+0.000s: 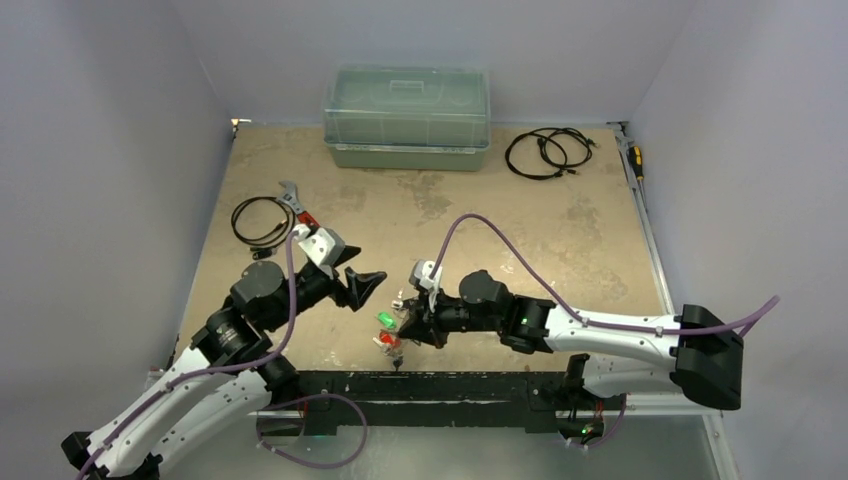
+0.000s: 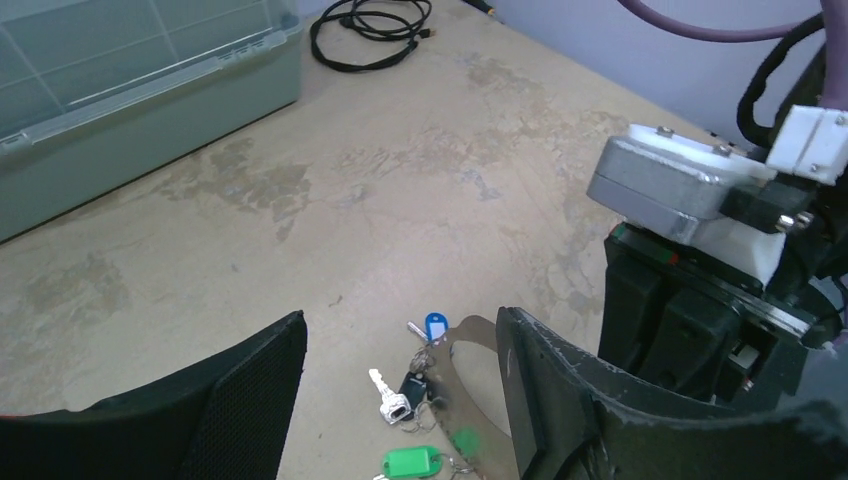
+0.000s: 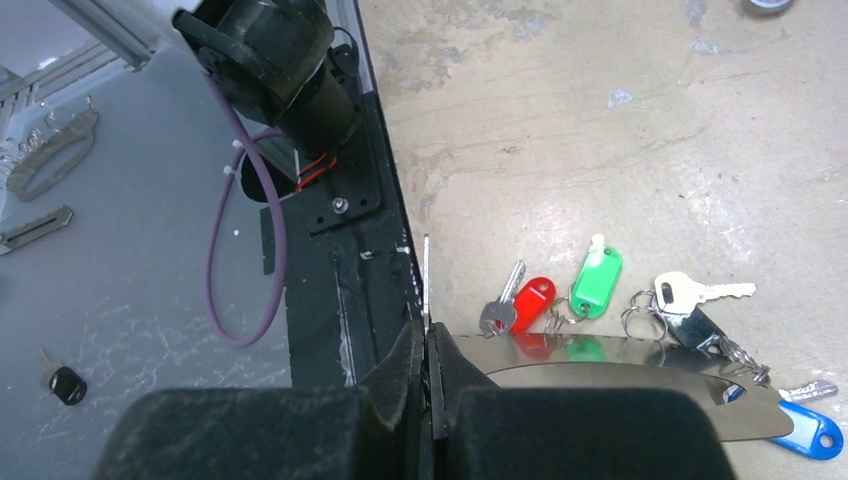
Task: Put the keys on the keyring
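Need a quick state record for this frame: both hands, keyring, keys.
left hand: open, holding nothing
right hand: shut on one end of the keyring
keyring: extends sideways from the right hand
beside keyring edge: red-tag key, green-tag key
at keyring far end: black-tag key, blue-tag key
any key threaded on: cannot tell

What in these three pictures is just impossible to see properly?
Left wrist view: the left gripper hides part of the keyring; the bottom edge cuts off the green-tagged key.
Top view: the keys are too small to count; the right gripper mostly hides the keyring.
Right wrist view: whether any key is threaded on is unclear.
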You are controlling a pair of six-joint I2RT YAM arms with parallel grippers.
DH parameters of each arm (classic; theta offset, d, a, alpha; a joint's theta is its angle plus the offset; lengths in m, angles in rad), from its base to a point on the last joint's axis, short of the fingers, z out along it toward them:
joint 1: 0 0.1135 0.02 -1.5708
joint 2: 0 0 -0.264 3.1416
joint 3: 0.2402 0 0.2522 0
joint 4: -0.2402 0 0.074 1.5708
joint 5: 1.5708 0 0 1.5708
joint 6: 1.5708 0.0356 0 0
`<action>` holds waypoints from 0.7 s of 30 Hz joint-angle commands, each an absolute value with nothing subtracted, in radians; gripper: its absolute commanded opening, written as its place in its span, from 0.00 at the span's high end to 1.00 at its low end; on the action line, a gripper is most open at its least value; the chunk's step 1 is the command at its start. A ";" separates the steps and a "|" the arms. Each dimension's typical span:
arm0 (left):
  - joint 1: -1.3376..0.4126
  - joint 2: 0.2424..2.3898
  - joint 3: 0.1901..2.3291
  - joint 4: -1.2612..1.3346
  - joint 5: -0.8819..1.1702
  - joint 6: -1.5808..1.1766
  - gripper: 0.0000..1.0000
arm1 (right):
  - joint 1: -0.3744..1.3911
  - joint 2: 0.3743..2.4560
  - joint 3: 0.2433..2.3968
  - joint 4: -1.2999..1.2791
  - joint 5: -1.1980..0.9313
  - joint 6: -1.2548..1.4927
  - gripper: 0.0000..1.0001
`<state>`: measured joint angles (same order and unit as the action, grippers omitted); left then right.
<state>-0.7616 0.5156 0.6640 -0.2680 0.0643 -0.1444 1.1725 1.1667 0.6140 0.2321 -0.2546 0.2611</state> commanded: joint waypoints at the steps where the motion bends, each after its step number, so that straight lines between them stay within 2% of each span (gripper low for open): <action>1: -0.764 0.449 0.622 -0.132 0.149 -0.149 0.31 | 1.169 1.105 0.663 0.276 -0.240 0.265 1.00; 5: -0.764 0.346 0.545 -0.025 0.163 -0.145 0.32 | 1.167 1.079 0.675 0.281 -0.253 0.263 1.00; 12: -0.765 0.152 0.376 0.202 0.363 -0.052 0.34 | 1.156 1.047 0.694 0.315 -0.239 0.262 1.00; 21: -0.765 0.247 0.418 0.186 0.474 -0.055 0.37 | 1.149 0.984 0.712 0.362 -0.111 0.276 1.00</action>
